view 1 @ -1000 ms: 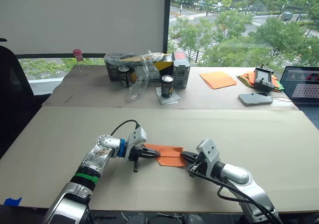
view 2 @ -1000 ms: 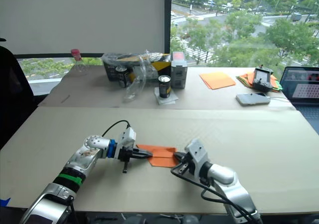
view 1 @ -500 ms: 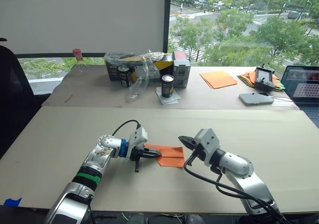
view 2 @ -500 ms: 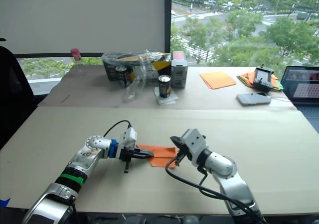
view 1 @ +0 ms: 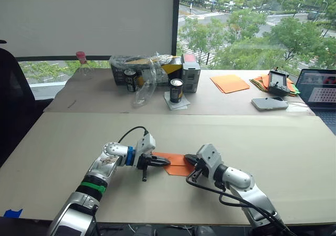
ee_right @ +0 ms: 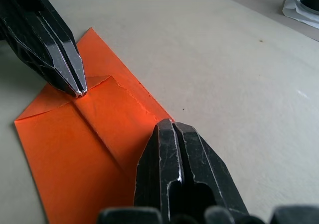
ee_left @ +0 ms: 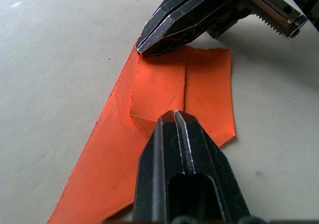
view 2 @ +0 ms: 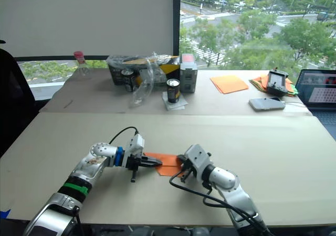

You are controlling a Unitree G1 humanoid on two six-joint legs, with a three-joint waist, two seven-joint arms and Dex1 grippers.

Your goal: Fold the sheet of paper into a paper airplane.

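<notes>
Sheet of paper (view 1: 177,163): bright orange, partly folded, flat on the near table (view 1: 294,157) between the two grippers; layered flaps and crease lines visible in the wrist views, one straight crease across the middle, one end tapering toward the left arm.

Left gripper (view 1: 164,162): fingers together, nothing clamped between them; tips pressed down on the orange paper near its left end, at the corner of a folded flap. Seen again in the right wrist view (ee_right: 79,90), tip touching the paper at the flap corner.

Right gripper (view 1: 188,159): fingers together, nothing clamped; tips resting on the far right edge of the paper, opposite the left gripper. Seen again in the left wrist view (ee_left: 140,49), tip at the paper's border where it meets the table.

Far table (view 1: 94,97), behind the near one:
- pink-capped bottle (view 1: 82,63), at the left end near the window
- dark box with crumpled clear plastic wrap (view 1: 147,81) draped over it
- dark can (view 1: 130,80), just in front of the box
- second dark can (view 1: 176,90), standing on white paper, beside a grey carton (view 1: 190,72)
- smooth paler orange sheets (view 1: 229,83), lying flat to the right
- multicoloured paper pile (view 1: 261,82), with a black handheld device (view 1: 277,82) on it
- flat grey device (view 1: 269,103), near the front edge

Laptop (view 1: 318,93): open, at the right edge of the scene.

Black chair (view 1: 13,105): at the left, beside the tables.
</notes>
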